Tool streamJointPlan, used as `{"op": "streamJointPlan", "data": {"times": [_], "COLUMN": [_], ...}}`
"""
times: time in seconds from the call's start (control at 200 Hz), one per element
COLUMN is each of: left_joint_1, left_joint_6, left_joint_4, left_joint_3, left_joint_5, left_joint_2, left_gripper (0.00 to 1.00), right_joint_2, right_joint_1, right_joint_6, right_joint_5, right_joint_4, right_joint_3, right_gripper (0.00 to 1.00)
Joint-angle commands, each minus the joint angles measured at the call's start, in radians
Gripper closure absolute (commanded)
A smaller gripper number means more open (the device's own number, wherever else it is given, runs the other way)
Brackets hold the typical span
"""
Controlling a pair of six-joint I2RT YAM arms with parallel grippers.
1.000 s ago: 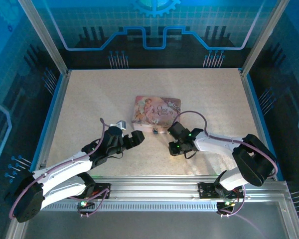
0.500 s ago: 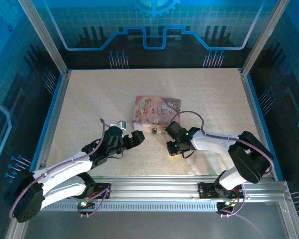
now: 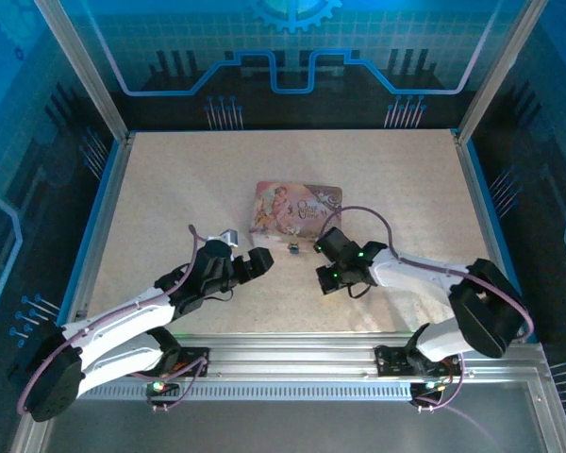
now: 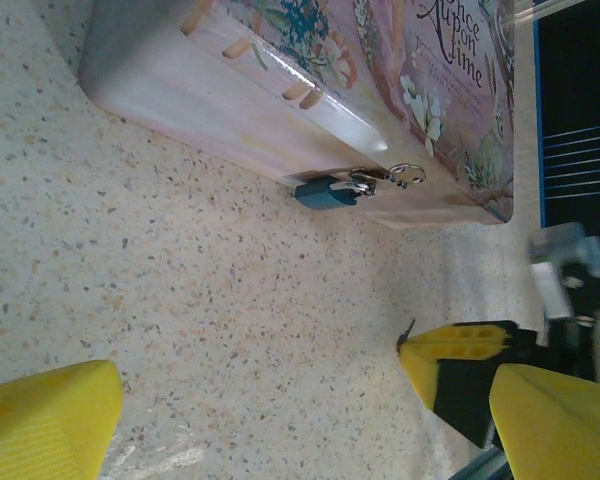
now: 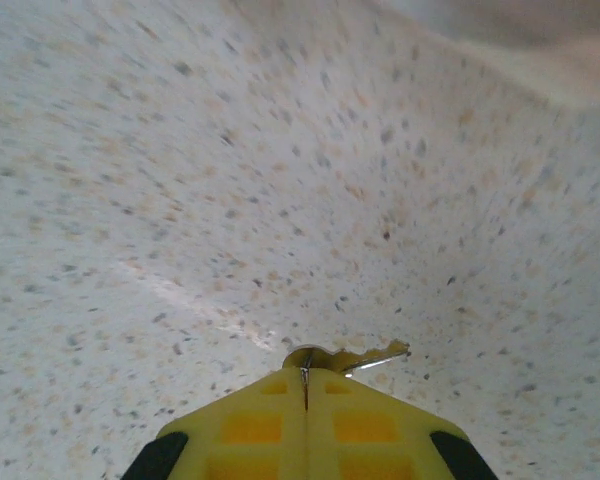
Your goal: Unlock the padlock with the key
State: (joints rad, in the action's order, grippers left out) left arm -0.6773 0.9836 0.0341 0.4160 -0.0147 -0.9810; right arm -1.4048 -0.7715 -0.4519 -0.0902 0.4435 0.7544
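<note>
I have the right gripper pinched shut on the key at its bow, blade sticking out free, I reckon for the keyhole. The padlock hangs at the tin's front edge on the desk — left gripper gapes wide nearby, likely to steady it

**One lock, one key, one tin, two grippers**

We count two grippers: the left gripper and the right gripper, each with two yellow fingers, so four fingers in all. We count one key, sticking out at the very tip of the right jaws. We count one padlock, ahead of the left jaws and just off the tip of the right ones. Beyond it, farther from both pairs of jaws, we count one tin. Under both jaws lies one table.
</note>
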Motion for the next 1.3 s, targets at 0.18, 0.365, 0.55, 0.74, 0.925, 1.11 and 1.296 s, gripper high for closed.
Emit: {"op": "streamJointPlan", "data": {"times": [0.18,0.365,0.55,0.74,0.925,1.11,1.296], "left_joint_1": [-0.006,-0.007,-0.006,-0.007,-0.007,-0.024,-0.054], "left_joint_6": [0.074,0.053,0.001,-0.032,-0.038,-0.077,-0.134], "left_joint_4": [0.014,0.039,0.079,0.167,0.280,0.289,0.241], "left_joint_3": [0.067,0.086,0.092,0.086,0.084,0.099,0.131], "left_joint_5": [0.108,0.150,0.206,0.273,0.363,0.402,0.396], "left_joint_2": [0.026,0.051,0.053,0.049,0.023,-0.014,-0.043], "left_gripper": [0.04,0.07,0.09,0.15,0.25,0.37,0.43], "right_joint_2": [0.229,0.386,0.506,0.550,0.525,0.483,0.447], "right_joint_1": [-0.016,-0.042,-0.082,-0.137,-0.185,-0.204,-0.210], "right_joint_6": [0.338,0.597,0.859,0.994,1.049,1.069,1.085], "right_joint_5": [0.041,0.092,0.157,0.121,0.075,0.060,0.058], "right_joint_4": [-0.067,-0.183,-0.244,-0.242,-0.240,-0.221,-0.205], "right_joint_3": [0.029,-0.028,-0.097,-0.116,-0.107,-0.072,-0.048], "right_gripper": [1.00,1.00,1.00,1.00,1.00,1.00,1.00]}}
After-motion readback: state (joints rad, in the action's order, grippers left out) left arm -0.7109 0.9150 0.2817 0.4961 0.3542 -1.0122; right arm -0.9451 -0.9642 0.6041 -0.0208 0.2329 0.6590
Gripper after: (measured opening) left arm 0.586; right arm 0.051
